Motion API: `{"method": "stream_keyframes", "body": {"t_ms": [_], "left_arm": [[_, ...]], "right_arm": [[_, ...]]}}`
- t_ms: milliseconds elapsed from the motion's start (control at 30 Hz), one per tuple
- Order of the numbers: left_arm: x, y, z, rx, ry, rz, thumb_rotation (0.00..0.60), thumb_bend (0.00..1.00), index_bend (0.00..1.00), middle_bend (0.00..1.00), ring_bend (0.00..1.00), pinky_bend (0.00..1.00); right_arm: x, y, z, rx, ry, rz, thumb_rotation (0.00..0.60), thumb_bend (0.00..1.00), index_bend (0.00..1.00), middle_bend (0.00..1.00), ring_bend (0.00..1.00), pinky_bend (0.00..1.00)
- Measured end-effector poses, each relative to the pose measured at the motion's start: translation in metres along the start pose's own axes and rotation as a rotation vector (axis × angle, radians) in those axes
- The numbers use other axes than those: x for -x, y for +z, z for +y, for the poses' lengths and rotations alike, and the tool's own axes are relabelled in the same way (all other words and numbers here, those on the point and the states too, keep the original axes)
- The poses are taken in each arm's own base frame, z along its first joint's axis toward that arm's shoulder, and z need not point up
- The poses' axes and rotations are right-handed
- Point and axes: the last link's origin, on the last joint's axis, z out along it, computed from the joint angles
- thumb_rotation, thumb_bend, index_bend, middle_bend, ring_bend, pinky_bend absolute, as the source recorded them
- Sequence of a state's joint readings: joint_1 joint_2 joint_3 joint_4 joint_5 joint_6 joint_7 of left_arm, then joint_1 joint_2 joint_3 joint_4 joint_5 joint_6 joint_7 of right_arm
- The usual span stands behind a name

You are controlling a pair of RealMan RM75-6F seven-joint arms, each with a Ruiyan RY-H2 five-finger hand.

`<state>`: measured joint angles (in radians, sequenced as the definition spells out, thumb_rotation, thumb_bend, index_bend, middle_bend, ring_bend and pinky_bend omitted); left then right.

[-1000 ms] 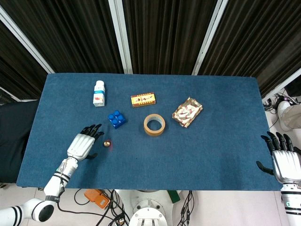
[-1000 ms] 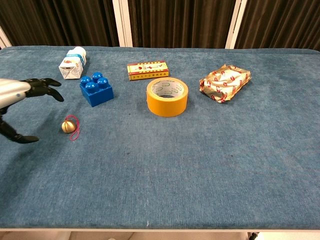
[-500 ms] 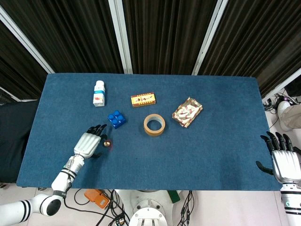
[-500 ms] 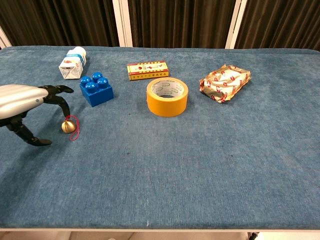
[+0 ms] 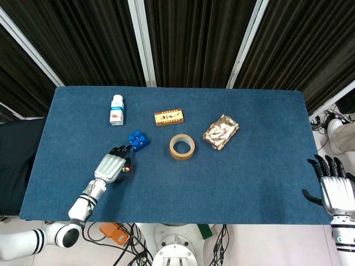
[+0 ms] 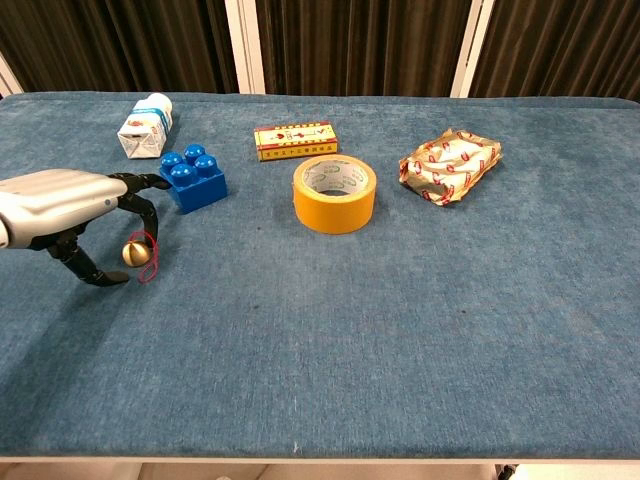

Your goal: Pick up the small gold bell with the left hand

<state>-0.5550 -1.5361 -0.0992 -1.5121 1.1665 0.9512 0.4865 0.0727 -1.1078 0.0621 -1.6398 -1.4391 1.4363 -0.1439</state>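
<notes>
The small gold bell [image 6: 132, 253] with a thin red cord lies on the blue table [image 6: 400, 300] at the left, just in front of the blue block. My left hand [image 6: 66, 205] arches over it, fingertips [image 6: 148, 212] reaching past the bell and the thumb low on its near side; the bell still sits on the cloth between them. In the head view the left hand [image 5: 112, 165] leaves most of the bell [image 5: 127, 168] in sight. My right hand [image 5: 336, 188] rests at the table's far right front corner, fingers spread and holding nothing.
A blue toy block [image 6: 192, 177] stands close behind the bell. Further back are a small white bottle [image 6: 144, 125] and a flat yellow box [image 6: 295, 140]. A roll of tape [image 6: 334, 193] and a crumpled foil packet [image 6: 450, 164] lie to the right.
My left hand has moved right and forward across the table until its fingers straddle the bell. The bell, the other objects and the right hand have not moved.
</notes>
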Motion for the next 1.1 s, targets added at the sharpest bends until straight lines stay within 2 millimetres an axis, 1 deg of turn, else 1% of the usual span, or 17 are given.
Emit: {"method": "stream_keyframes", "body": {"t_ms": [267, 467, 600, 733, 833, 933, 1033, 1100], "left_arm": [[-0.005, 0.004, 0.0, -0.007, 0.006, -0.005, 0.6, 0.25, 0.43, 0.0, 0.0, 0.12], [-0.003, 0.003, -0.001, -0.007, 0.0, -0.019, 0.6, 0.27, 0.48, 0.0, 0.0, 0.12], [-0.003, 0.002, 0.001, -0.004, -0.007, -0.021, 0.6, 0.3, 0.5, 0.01, 0.0, 0.12], [-0.006, 0.003, 0.003, 0.005, -0.014, -0.016, 0.6, 0.35, 0.54, 0.03, 0.0, 0.12], [-0.012, 0.002, 0.002, 0.004, -0.005, -0.002, 0.6, 0.39, 0.55, 0.04, 0.0, 0.12], [-0.023, -0.002, 0.003, 0.006, 0.005, 0.016, 0.6, 0.39, 0.55, 0.04, 0.0, 0.12], [-0.04, -0.009, 0.006, 0.009, 0.016, 0.039, 0.6, 0.39, 0.55, 0.04, 0.0, 0.12], [-0.055, -0.016, 0.011, 0.011, 0.03, 0.061, 0.6, 0.39, 0.55, 0.04, 0.0, 0.14]], "right_arm": [[0.0, 0.0, -0.001, -0.004, -0.002, 0.0, 0.6, 0.3, 0.22, 0.16, 0.11, 0.01], [0.001, 0.0, -0.001, -0.003, -0.002, -0.001, 0.6, 0.3, 0.22, 0.16, 0.11, 0.01], [0.001, 0.0, -0.001, -0.001, 0.0, -0.001, 0.6, 0.3, 0.22, 0.16, 0.11, 0.01], [0.001, 0.0, -0.001, 0.0, 0.001, 0.0, 0.6, 0.3, 0.22, 0.16, 0.11, 0.01], [0.0, 0.0, 0.0, 0.001, 0.005, 0.0, 0.6, 0.3, 0.22, 0.16, 0.11, 0.01], [0.0, 0.001, 0.0, 0.0, 0.004, -0.003, 0.6, 0.3, 0.22, 0.16, 0.11, 0.01], [0.001, 0.001, -0.001, -0.001, 0.001, -0.004, 0.6, 0.3, 0.22, 0.16, 0.11, 0.01], [0.001, 0.0, -0.001, -0.002, 0.0, -0.008, 0.6, 0.3, 0.22, 0.16, 0.11, 0.01]]}}
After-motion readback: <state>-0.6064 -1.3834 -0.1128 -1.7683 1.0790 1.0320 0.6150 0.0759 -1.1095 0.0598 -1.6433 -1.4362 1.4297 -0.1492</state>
